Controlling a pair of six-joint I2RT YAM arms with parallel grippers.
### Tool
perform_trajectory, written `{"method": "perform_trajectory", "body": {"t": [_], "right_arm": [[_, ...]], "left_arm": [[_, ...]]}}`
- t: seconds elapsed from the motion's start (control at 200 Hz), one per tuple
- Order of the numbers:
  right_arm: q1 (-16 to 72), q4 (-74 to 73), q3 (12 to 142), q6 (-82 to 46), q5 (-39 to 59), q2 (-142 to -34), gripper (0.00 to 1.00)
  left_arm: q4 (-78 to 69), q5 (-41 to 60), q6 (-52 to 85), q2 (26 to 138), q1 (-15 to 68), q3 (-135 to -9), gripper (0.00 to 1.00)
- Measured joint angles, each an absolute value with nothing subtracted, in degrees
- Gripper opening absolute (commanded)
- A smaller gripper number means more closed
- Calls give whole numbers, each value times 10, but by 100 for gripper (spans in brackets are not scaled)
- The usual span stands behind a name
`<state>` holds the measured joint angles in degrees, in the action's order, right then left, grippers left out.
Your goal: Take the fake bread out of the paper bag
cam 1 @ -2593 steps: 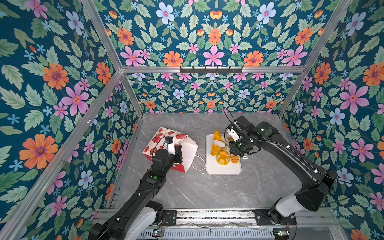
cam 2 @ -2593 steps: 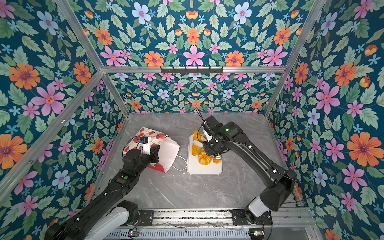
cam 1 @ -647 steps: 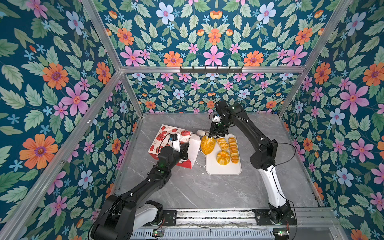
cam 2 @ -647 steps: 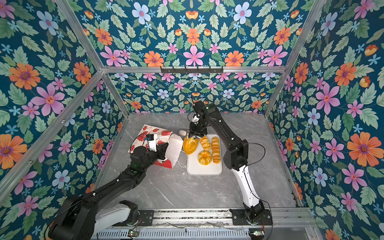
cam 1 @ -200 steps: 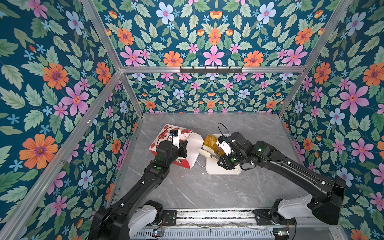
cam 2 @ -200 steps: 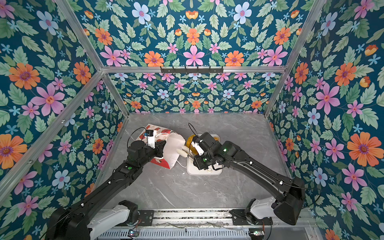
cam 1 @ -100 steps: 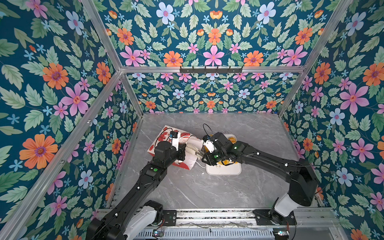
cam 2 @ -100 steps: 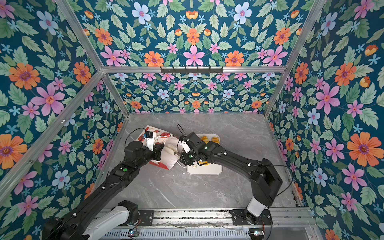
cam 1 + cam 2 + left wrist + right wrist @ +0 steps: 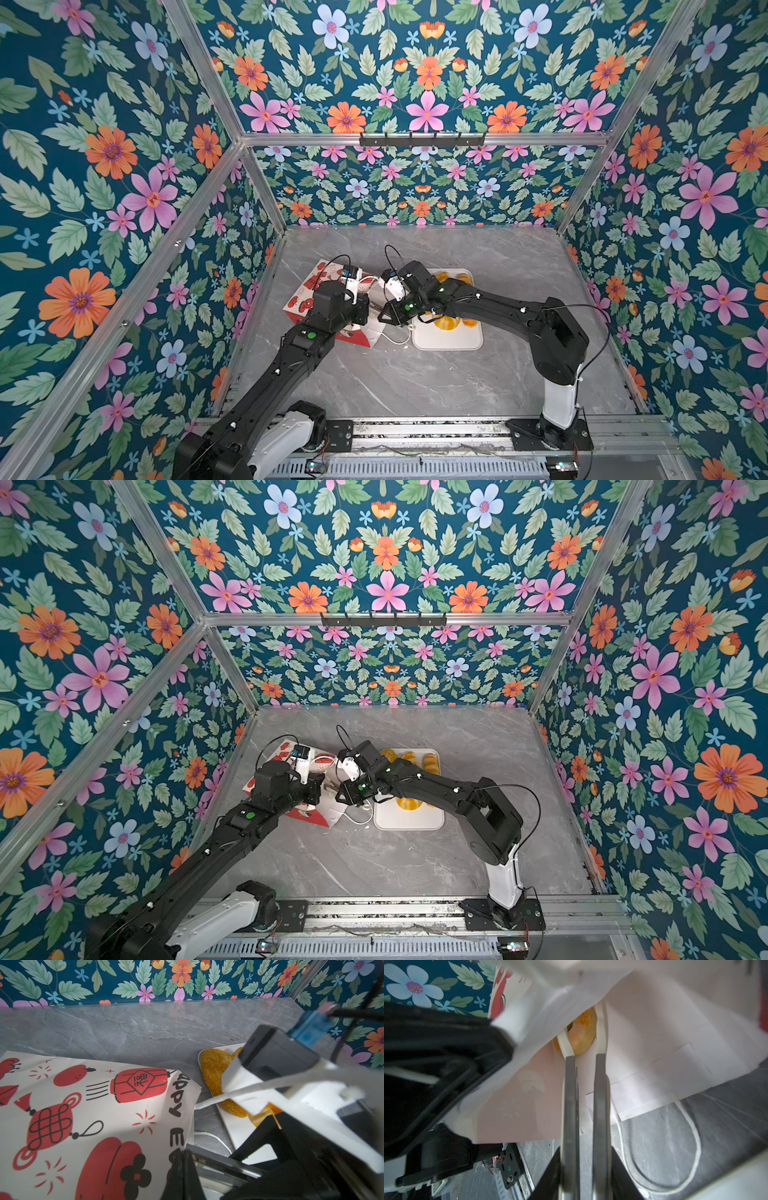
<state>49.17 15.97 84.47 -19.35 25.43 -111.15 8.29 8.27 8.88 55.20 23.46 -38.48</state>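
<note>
Paper bag (image 9: 306, 286) lies on its side at left, mouth toward the tray. Left gripper (image 9: 182, 1159) is pinched together on the bag's upper lip, holding the mouth open. Right gripper (image 9: 582, 1028) reaches inside; its fingers stand slightly apart with the seeded bagel (image 9: 581, 1041) between them, deep in the white lining. Whether they bear on it: cannot tell. Bagel judged light, rigid and glossy, so likely to slip; best taken across the ring, one finger through the hole. The thin paper would crumple easily. Further right, seeded loaf (image 9: 216, 1072) lies on the white tray (image 9: 449, 343).
</note>
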Motion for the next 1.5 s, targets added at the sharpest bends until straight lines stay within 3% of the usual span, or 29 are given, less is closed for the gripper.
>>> {"method": "perform_trajectory", "body": {"t": [0.345,0.835,1.115,1.5], "right_arm": [[486,103,779,-235,275,-1100,34],[449,-126,731,-471,432,-1159,33],[447,-208,715,-554,472,-1169,32],[441,-218,710,-566,479,-1179,32]], "left_arm": [[131,74,87,580,235,-464,0],[388,34,6,917,243,-850,0],[495,27,-17,1072,258,-1014,0],[517,47,-16,1060,262,-1008,0]]}}
